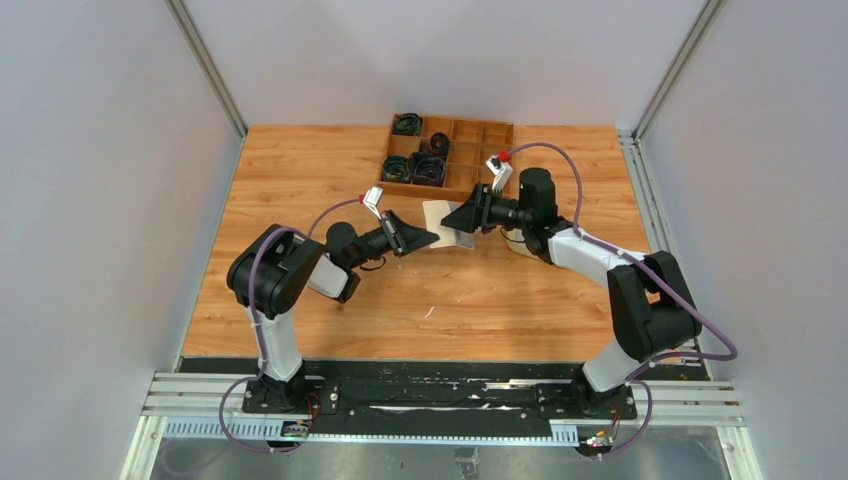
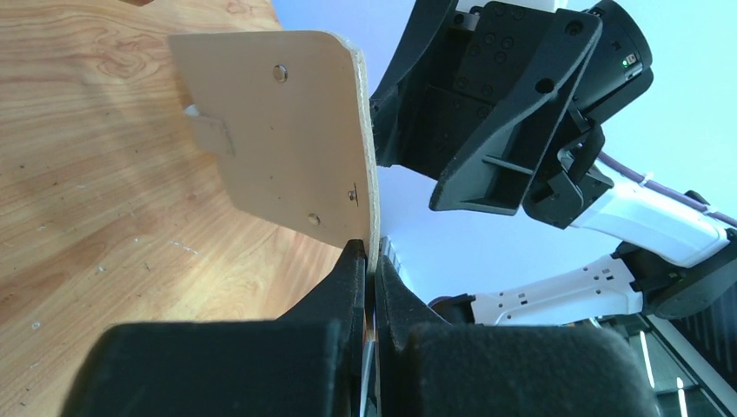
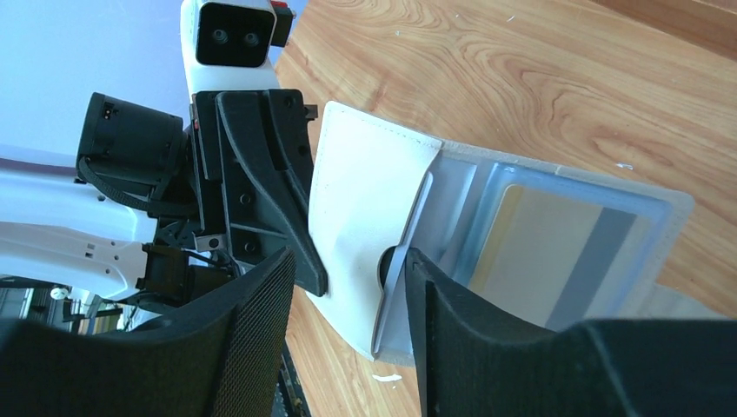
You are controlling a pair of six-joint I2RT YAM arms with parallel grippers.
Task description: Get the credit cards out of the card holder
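The card holder [image 1: 446, 224] is held open above the table's middle. My left gripper [image 1: 428, 239] is shut on its edge; the left wrist view shows the tan outer flap [image 2: 287, 130] with snap studs standing up from my closed fingertips [image 2: 358, 265]. My right gripper [image 1: 458, 217] is open and straddles the pale inner flap [image 3: 361, 208]. Its right finger [image 3: 452, 321] touches a thin grey-blue card edge [image 3: 393, 291]. A yellow card with a grey stripe [image 3: 556, 252] sits in a clear slot. The left gripper [image 3: 300, 269] shows behind the flap.
A brown wooden compartment box [image 1: 480, 135] with black cable coils stands at the back centre. A cream object [image 1: 514, 241] lies partly hidden under my right arm. A small white scrap [image 1: 428, 312] lies on the wood nearer the front.
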